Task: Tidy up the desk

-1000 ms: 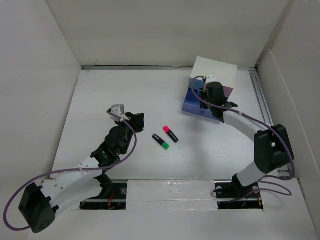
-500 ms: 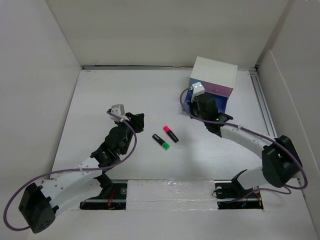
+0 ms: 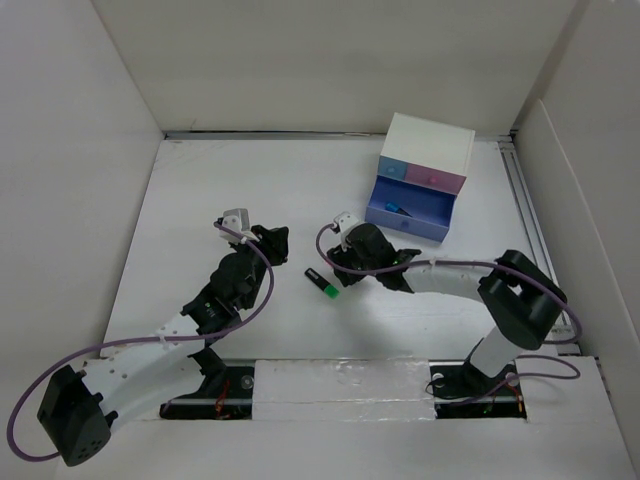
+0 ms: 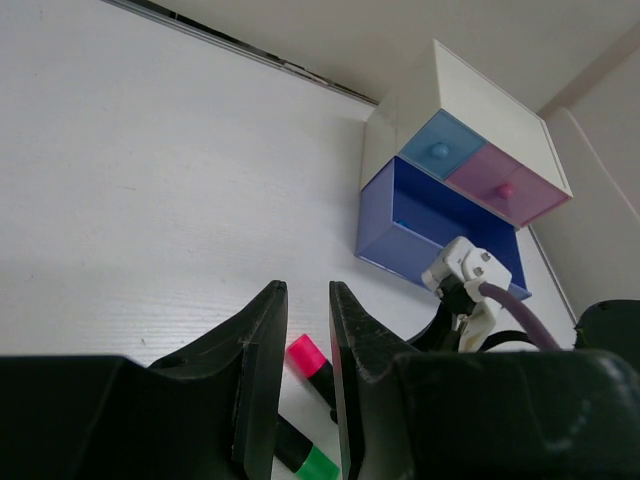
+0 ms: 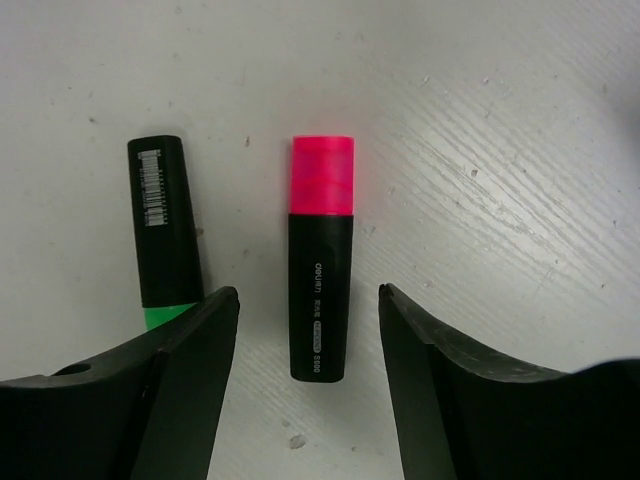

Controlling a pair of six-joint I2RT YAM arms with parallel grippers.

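The white desk [image 3: 250, 190] holds a pink-capped black highlighter [image 5: 320, 270] and a green-capped one [image 5: 165, 235] side by side. My right gripper [image 5: 305, 300] is open and low over the desk, with the pink highlighter lying between its jaws, untouched. In the top view the right gripper [image 3: 345, 262] hides the pink highlighter, and the green one [image 3: 322, 283] lies just left of it. My left gripper [image 3: 272, 240] hovers left of both, almost shut and empty. In its own view the left gripper [image 4: 305, 290] shows the pink highlighter [image 4: 305, 357] through the slit.
A small white drawer box [image 3: 430, 150] stands at the back right, its lower blue drawer [image 3: 410, 212] pulled open with a small blue item inside. Its light blue [image 4: 438, 152] and pink [image 4: 505, 185] drawers are closed. White panels border the desk.
My right arm has swung from the drawer box leftward and down to the pink highlighter, uncovering the open blue drawer. The left arm and both highlighters have not moved.
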